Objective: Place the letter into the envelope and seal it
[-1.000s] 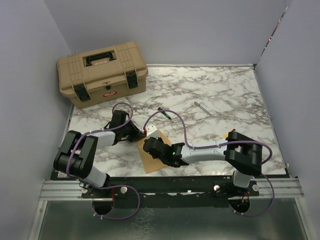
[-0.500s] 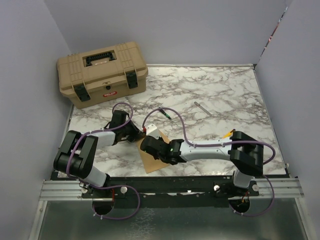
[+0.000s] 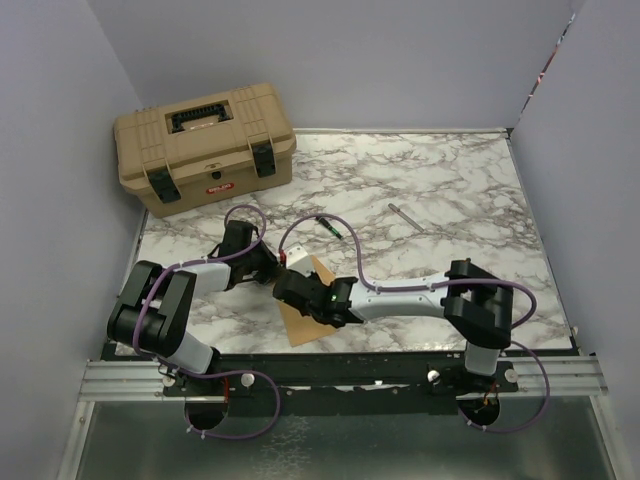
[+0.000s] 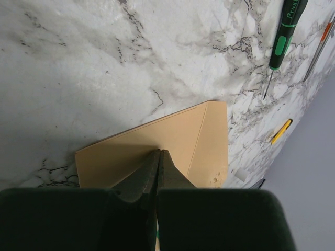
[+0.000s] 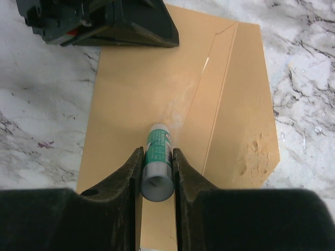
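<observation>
Envelope [image 5: 157, 78]: glue stick [image 5: 157, 157] atop; screwdriver [image 4: 285, 26], toolbox [image 3: 205, 145] nr.

Your white, grey-veined marble-pattern worktop [image 3: 450, 190] carries:
- one tan plastic toolbox with black latches [image 3: 205, 145], far-left corner;
- one flat kraft-brown paper envelope [image 3: 300, 328], near edge, left of centre;
- one green-handled screwdriver [image 3: 330, 226], mid-worktop;
- one slim grey metal tool [image 3: 404, 216], right of the screwdriver, apart.

The green-and-black screwdriver [image 4: 284, 31] has white lettering on its handle that begins "Pros"; the rest is cut off. The tan toolbox [image 3: 205, 145] at the tabletop's far left corner bears a small red label, and the glue stick [image 5: 157, 157] a green one, both unreadable.
</observation>
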You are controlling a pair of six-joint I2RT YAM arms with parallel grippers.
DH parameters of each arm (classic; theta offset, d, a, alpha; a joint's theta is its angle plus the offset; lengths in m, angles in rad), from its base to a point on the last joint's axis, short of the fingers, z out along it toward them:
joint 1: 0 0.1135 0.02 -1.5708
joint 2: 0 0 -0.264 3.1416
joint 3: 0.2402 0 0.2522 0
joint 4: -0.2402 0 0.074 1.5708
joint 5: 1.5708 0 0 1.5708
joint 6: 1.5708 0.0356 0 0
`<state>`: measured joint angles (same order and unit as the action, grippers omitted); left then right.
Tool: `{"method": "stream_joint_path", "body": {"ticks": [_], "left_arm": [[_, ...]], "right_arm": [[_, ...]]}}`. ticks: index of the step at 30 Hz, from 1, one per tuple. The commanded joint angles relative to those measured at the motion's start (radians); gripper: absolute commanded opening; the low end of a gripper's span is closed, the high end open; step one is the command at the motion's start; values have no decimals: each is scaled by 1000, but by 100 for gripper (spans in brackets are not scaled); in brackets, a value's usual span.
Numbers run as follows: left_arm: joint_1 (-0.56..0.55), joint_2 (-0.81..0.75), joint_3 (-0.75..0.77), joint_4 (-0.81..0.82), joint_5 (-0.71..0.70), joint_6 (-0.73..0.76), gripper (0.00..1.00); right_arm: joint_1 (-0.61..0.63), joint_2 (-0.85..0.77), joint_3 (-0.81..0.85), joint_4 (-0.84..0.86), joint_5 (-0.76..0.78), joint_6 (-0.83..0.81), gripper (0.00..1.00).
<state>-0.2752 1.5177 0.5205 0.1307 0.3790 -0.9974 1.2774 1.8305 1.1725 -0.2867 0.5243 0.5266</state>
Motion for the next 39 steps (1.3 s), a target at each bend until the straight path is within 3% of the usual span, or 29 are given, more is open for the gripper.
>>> {"method": "stream_joint_path", "body": {"ticks": [1, 8, 27, 39], "left_arm": [[4, 44, -49, -106, -127, 54, 0], [3, 47, -48, -109, -126, 59, 0], [4, 63, -41, -111, -134, 62, 0], [4, 67, -39, -111, -136, 59, 0]], "right_arm": [[-27, 82, -3, -14, 32, 9, 0], [-62, 99, 22, -15, 43, -7, 0], [-35, -57, -72, -113, -170, 72, 0], [-36, -33, -35, -183, -200, 74, 0]]}}
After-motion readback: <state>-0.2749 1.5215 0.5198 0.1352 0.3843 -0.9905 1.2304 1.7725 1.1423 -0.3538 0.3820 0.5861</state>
